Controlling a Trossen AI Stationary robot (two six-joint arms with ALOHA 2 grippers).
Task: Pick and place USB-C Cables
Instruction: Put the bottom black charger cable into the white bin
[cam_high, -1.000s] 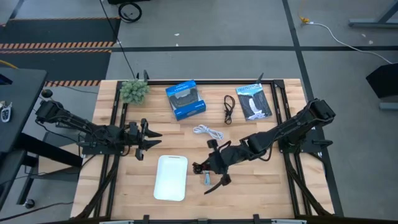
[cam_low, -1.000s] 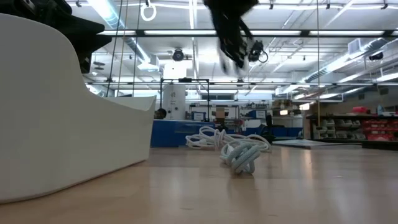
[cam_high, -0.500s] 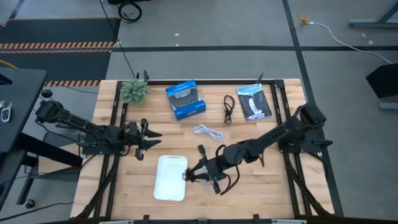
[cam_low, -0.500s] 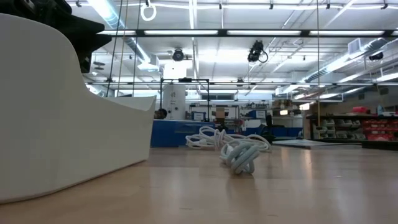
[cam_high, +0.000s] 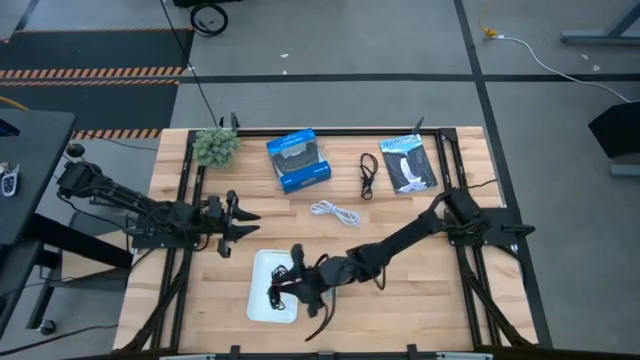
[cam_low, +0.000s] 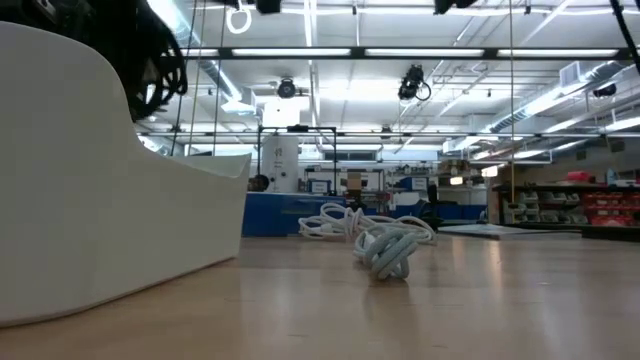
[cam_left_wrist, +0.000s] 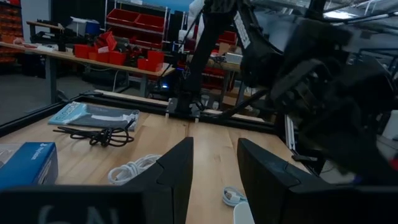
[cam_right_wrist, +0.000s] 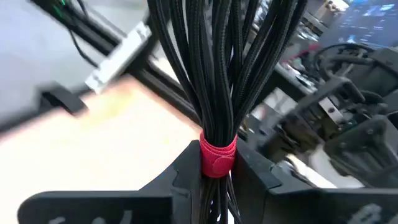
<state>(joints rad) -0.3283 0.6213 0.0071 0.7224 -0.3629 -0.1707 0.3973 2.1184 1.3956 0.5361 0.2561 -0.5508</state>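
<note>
My right gripper (cam_high: 292, 286) is over the white tray (cam_high: 264, 264), shut on the black cable with the red tie (cam_high: 279, 290); its loops (cam_low: 160, 70) show behind the tray's wall in the low view. The white cable (cam_high: 335, 212) and the plain black cable (cam_high: 367, 176) lie on the table farther back. The bluish-grey cable (cam_low: 388, 250) lies on the table right of the tray, in front of the white cable (cam_low: 340, 222); in the high view my right arm hides it. My left gripper (cam_high: 238, 225) waits open, left of the tray. My right gripper pinches the black cable bundle between its two fingers (cam_right_wrist: 186, 169) at the red tie (cam_right_wrist: 217, 155), which wraps the gathered strands. The loops (cam_right_wrist: 224, 56) spread out beyond the fingertips, over the tray. Whether they touch the tray's floor, I cannot tell.
A blue box (cam_high: 298, 160), a dark flat packet with white print (cam_high: 408, 165) and a small green plant (cam_high: 215, 146) stand along the table's far edge. Bare wood lies right of the tray near the near edge.
My right gripper has carried the black cable with the red tie toward the table's left, from beside the bluish-grey cable to over the white tray, with the arm stretching out low across the table. The other cables have stayed where they were.
</note>
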